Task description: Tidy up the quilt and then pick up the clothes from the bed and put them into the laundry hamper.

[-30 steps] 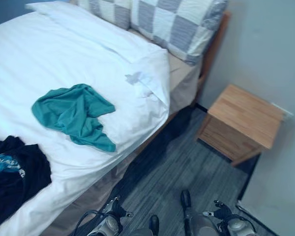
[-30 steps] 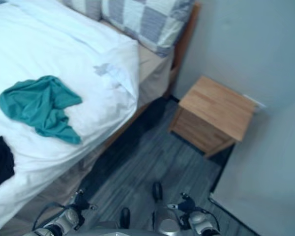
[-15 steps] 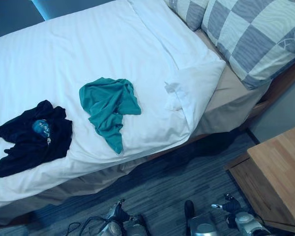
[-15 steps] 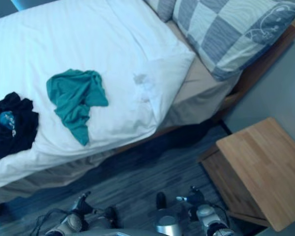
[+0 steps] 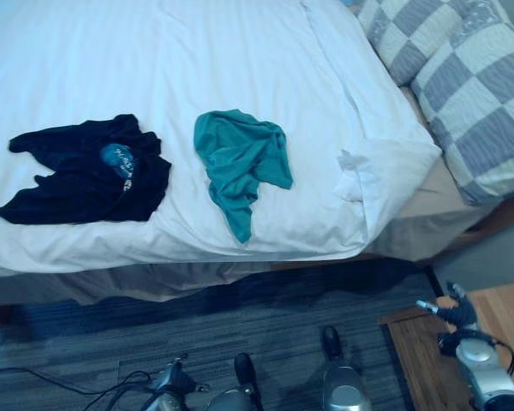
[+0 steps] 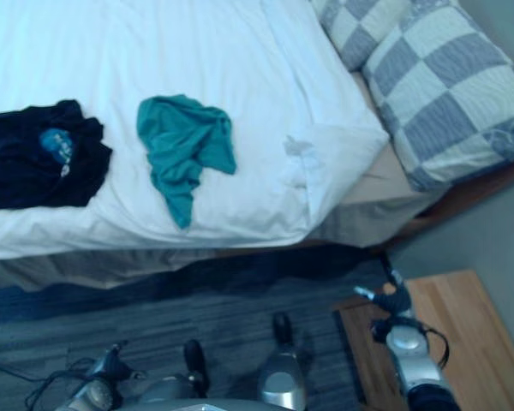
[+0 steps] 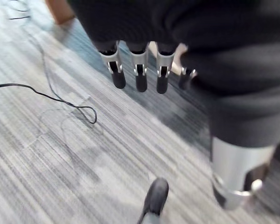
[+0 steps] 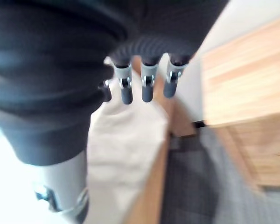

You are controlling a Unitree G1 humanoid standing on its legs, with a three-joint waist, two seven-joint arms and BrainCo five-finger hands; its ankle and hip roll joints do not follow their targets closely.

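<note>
A white quilt [image 5: 197, 77] covers the bed, its corner [image 5: 385, 167] turned back and rumpled near the pillows. A crumpled teal garment [image 5: 240, 163] lies on the quilt near the bed's front edge. To its left a dark navy garment [image 5: 90, 175] with a blue print is spread out. My left hand [image 7: 140, 65] hangs low over the floor, fingers straight, holding nothing. My right hand [image 8: 147, 81] is open too and hangs by the nightstand [image 6: 463, 334], well short of the bed; it also shows as the right hand [image 5: 456, 310].
Two grey-and-white checked pillows [image 5: 471, 94] lie at the head of the bed on the right. A wooden nightstand [image 5: 497, 330] stands at the lower right beside my right hand. Grey striped carpet [image 5: 197, 330] runs along the bed's front.
The camera has swung, so the bed now spans the top and the nightstand sits at the lower right. The clothes lie as before. My right hand shows higher, beside the nightstand.
</note>
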